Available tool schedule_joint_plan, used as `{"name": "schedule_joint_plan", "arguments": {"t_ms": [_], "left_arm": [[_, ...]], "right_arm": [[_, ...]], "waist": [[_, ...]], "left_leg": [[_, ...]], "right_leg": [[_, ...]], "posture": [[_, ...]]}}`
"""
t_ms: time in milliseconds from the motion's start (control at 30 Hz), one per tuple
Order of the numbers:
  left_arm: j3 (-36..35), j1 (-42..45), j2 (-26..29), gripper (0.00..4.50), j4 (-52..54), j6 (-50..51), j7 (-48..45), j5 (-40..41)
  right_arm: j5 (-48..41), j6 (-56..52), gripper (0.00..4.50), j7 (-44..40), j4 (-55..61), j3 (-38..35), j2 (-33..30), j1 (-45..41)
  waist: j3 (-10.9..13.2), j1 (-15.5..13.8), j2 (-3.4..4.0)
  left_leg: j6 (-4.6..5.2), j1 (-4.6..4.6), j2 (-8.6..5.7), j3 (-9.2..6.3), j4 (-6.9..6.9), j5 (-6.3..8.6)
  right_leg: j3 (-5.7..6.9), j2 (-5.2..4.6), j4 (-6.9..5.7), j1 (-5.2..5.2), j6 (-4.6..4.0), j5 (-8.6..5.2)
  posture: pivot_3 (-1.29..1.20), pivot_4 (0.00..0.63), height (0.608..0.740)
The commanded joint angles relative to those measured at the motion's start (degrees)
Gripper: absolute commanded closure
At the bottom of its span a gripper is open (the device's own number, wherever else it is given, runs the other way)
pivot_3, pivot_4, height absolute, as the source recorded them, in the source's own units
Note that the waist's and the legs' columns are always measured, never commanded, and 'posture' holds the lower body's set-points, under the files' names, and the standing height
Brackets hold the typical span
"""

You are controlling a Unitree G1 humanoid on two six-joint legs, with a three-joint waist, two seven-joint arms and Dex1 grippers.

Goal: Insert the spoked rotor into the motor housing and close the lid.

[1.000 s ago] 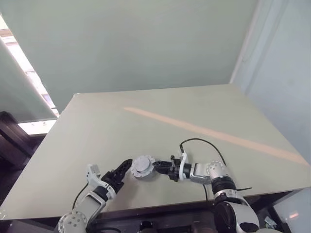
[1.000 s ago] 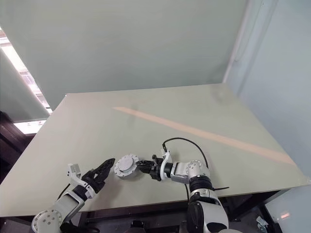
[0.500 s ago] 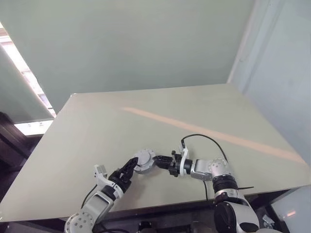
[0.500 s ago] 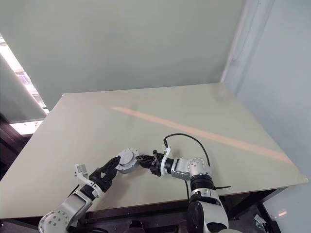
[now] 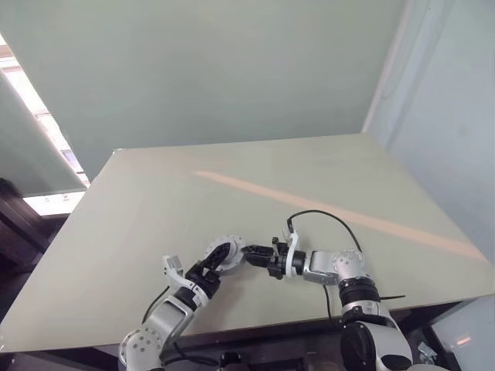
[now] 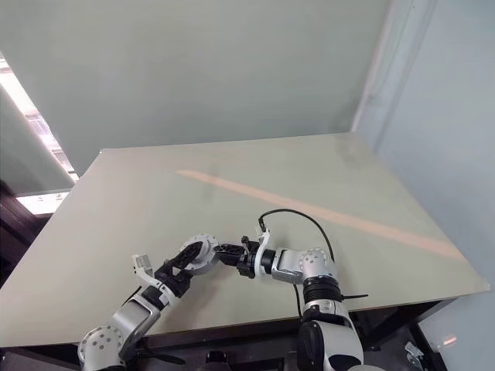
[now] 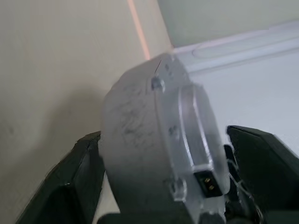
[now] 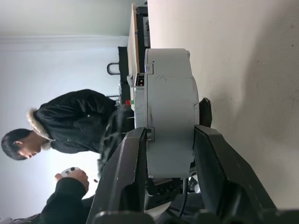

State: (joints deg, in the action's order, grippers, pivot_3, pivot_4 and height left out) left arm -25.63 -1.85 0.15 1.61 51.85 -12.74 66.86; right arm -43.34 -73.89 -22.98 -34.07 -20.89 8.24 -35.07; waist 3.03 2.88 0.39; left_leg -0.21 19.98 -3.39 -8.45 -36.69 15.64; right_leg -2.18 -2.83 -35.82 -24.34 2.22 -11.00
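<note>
Housing (image 8: 169,112): a short, pale grey round puck, lifted off the table (image 5: 155,209) near its front edge, between the two grippers. It looks closed, a stepped disc on one face; I can't tell lid from body.

Axis: the puck stands on edge, tilted. In the right wrist view its flat faces lie against the two fingers, so the short axis runs from finger to finger and the rim curves outward between them. In the head views one round face (image 5: 227,255) turns up and toward the camera.

Detail: small screws on the rim and a little dark socket with gold contacts (image 7: 209,185) on the stepped face.

Right gripper (image 5: 251,252): reaches in from the right, pointing left, nearly level; its fingers (image 8: 124,172) pinch the puck across its thickness.

Left gripper (image 6: 188,259): comes up from the lower left; its fingers (image 7: 81,172) stand spread either side of the puck's rim. Whether they touch it I cannot tell.

Person (image 8: 74,121): in a dark jacket, beyond the table's edge, holding a small pale object.
</note>
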Motion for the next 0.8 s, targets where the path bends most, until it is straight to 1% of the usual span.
{"name": "schedule_joint_plan", "arguments": {"t_ms": [33, 100, 133, 300, 500, 567, 633, 733, 800], "left_arm": [[0.47, 0.76, 0.52, 1.3, 0.29, 1.38, 0.09, 2.91], [0.62, 0.79, 0.73, 1.91, 0.02, 1.91, 0.19, 3.71], [0.75, 0.75, 0.81, 2.04, -0.04, 2.0, 0.34, 4.11], [1.25, 0.84, 0.98, 2.11, -0.43, 1.55, 0.41, 5.19], [1.47, 1.22, 0.68, 2.17, -1.19, 0.56, 0.32, 5.92], [1.36, 1.42, 0.26, 2.19, -1.48, -0.15, 0.23, 6.08], [1.34, 1.57, 0.0, 2.32, -1.68, -0.72, 0.21, 6.18], [1.31, 1.8, -0.27, 2.43, -1.97, -1.37, 0.1, 6.26], [1.18, 2.04, -0.53, 2.45, -2.21, -2.15, -0.14, 6.12]], "right_arm": [[-3.84, -0.31, 3.29, -0.87, 3.1, -0.18, 5.12, -0.66], [-4.07, -0.44, 3.29, -0.78, 3.23, -0.1, 5.13, -0.63], [-4.29, -0.56, 3.29, -0.69, 3.35, -0.05, 5.09, -0.58], [-4.99, -1.08, 3.29, -0.85, 3.58, 0.27, 4.87, -0.49], [-4.02, 0.72, 3.29, -2.29, 5.04, 2.36, 4.32, 0.08], [-2.94, 2.75, 2.52, -3.39, 6.17, 4.12, 3.85, 0.57], [-3.06, 3.34, 1.97, -4.42, 6.91, 5.16, 3.57, 0.93], [-3.27, 4.49, 0.85, -3.74, 7.03, 5.14, 3.69, 0.99], [-2.48, 6.87, 0.16, -1.73, 6.1, 4.35, 3.95, 0.72]], "waist": [[0.0, 0.01, 0.0], [0.0, 0.01, 0.01], [0.0, 0.0, 0.01], [0.0, 0.01, 0.01], [-0.01, 0.01, 0.01], [-0.01, 0.01, 0.01], [-0.01, 0.0, 0.01], [-0.01, 0.0, 0.01], [-0.01, -0.01, 0.01]], "left_leg": [[0.0, 0.0, 0.0, 0.0, -0.01, 0.0], [0.0, 0.03, 0.01, -0.01, -0.06, 0.0], [0.0, 0.03, 0.01, -0.01, -0.07, 0.0], [0.0, 0.03, 0.01, 0.01, -0.13, 0.0], [0.01, 0.02, 0.02, 0.02, -0.14, -0.01], [0.0, 0.02, 0.02, 0.02, -0.14, -0.01], [0.0, 0.02, 0.02, 0.03, -0.15, -0.01], [0.0, 0.02, 0.02, 0.03, -0.17, -0.01], [0.0, 0.02, 0.02, 0.04, -0.18, -0.01]], "right_leg": [[0.0, 0.0, 0.0, 0.0, 0.0, 0.01], [0.01, 0.01, -0.01, 0.0, -0.01, 0.02], [0.0, 0.01, -0.01, 0.0, -0.01, 0.03], [0.0, 0.02, -0.01, 0.03, 0.0, 0.09], [0.0, 0.04, -0.02, 0.03, 0.0, 0.1], [-0.01, 0.04, -0.02, 0.03, -0.01, 0.1], [-0.01, 0.04, -0.02, 0.03, -0.01, 0.11], [-0.01, 0.04, -0.02, 0.04, -0.01, 0.11], [-0.01, 0.04, -0.02, 0.05, -0.01, 0.12]], "posture": [[0.0, 0.0, 0.74], [0.0, 0.0, 0.74], [0.0, 0.0, 0.74], [0.0, 0.0, 0.74], [0.0, 0.0, 0.74], [0.0, 0.0, 0.74], [0.0, 0.0, 0.74], [0.0, 0.0, 0.74], [0.0, 0.0, 0.74]]}}
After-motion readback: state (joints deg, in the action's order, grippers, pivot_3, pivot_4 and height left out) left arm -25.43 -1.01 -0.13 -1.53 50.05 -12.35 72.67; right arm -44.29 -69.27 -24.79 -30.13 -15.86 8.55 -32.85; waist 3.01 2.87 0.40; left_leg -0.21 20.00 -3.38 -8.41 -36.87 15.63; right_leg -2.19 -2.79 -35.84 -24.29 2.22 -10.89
